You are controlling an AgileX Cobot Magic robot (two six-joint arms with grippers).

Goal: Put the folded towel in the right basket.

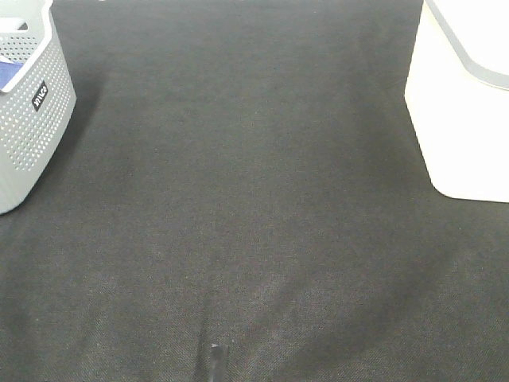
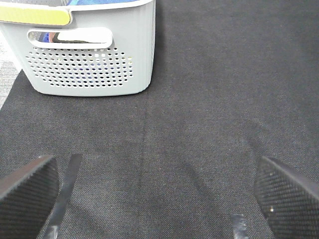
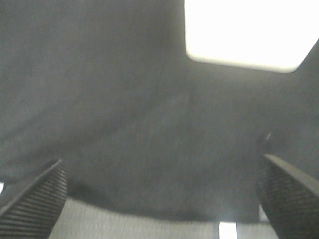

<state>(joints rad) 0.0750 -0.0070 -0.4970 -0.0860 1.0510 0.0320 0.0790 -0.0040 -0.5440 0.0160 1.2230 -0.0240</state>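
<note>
No folded towel lies on the black mat (image 1: 254, 207). A blue cloth (image 1: 9, 73) shows inside the grey perforated basket (image 1: 32, 119) at the far left; I cannot tell if it is the towel. The white right basket (image 1: 461, 103) stands at the far right, and its inside is hidden. My left gripper (image 2: 159, 199) is open and empty above the mat, facing the grey basket (image 2: 89, 64), where blue cloth (image 2: 99, 2) peeks over the rim. My right gripper (image 3: 159, 199) is open and empty, with the white basket (image 3: 244, 32) ahead of it.
The black mat covers the whole table between the two baskets. A thin dark tip (image 1: 215, 362) pokes in at the bottom edge of the high view. The grey basket has a yellow-green strip (image 2: 35, 14) on its rim.
</note>
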